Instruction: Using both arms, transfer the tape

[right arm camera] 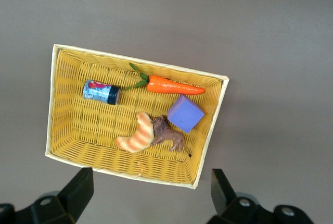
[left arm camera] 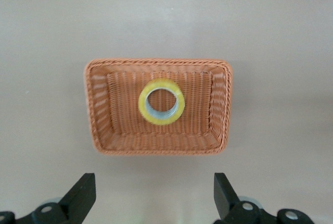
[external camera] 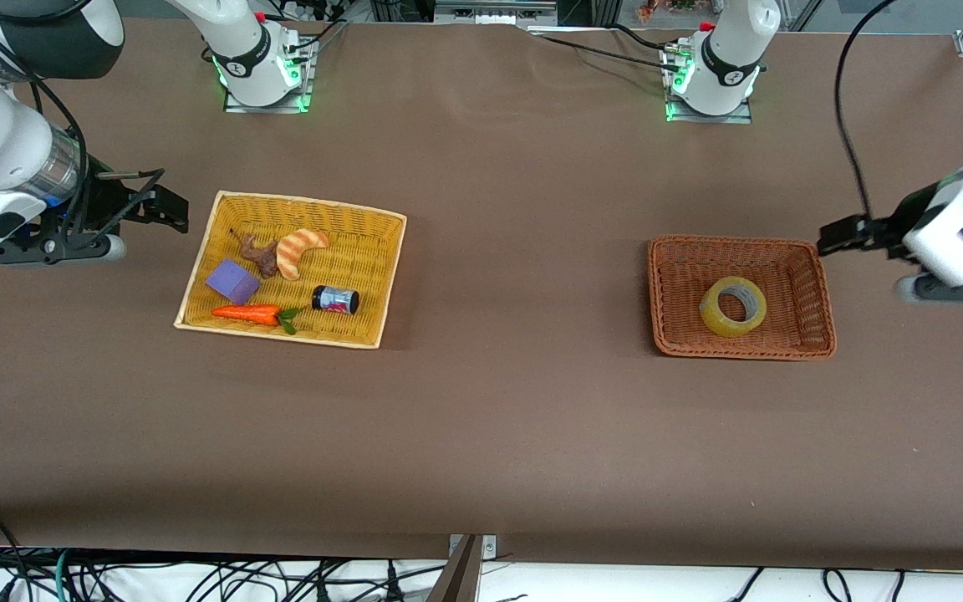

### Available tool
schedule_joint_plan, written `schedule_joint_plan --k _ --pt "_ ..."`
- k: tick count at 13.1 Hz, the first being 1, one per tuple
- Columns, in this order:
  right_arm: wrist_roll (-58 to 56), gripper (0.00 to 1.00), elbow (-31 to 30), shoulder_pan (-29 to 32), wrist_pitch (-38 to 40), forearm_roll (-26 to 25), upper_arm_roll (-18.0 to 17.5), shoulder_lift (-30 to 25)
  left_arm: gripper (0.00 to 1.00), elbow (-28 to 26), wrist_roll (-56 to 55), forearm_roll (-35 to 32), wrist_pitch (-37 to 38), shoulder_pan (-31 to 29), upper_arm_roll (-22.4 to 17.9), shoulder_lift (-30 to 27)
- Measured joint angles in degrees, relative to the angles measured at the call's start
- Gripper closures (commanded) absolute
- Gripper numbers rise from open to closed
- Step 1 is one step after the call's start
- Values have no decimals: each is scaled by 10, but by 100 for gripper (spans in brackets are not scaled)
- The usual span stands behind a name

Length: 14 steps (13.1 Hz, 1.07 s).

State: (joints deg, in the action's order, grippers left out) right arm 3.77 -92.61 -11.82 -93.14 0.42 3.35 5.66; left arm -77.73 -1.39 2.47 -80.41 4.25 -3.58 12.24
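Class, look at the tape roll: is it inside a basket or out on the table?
Inside: the tape lies flat in the orange-brown basket, core hole facing up.

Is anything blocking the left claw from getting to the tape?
Nothing visible. The tape lies alone in the brown basket, and the open left claw sits just outside the basket's rim.

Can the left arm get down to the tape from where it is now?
Probably yes. The tape lies flat and alone in the brown basket, nothing over it. The left gripper hangs open beside the basket, at the left arm's end of the table.
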Motion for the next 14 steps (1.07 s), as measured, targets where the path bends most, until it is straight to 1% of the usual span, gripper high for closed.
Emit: schedule_joint_plan --k 2,4,5,9,14 --pt "0 0 0 0 0 0 0 0 0 -1 0 0 46 -2 -7 -29" --pt "0 0 0 0 0 0 0 0 0 -10 0 0 70 4 -4 -35" --pt "0 0 0 0 0 0 0 0 0 -19 0 0 64 8 -3 -33" --pt "0 0 0 0 0 0 0 0 0 -68 -1 0 -9 12 -1 -35" --pt "0 0 0 0 0 0 0 0 0 -76 -1 0 -19 12 2 -38"
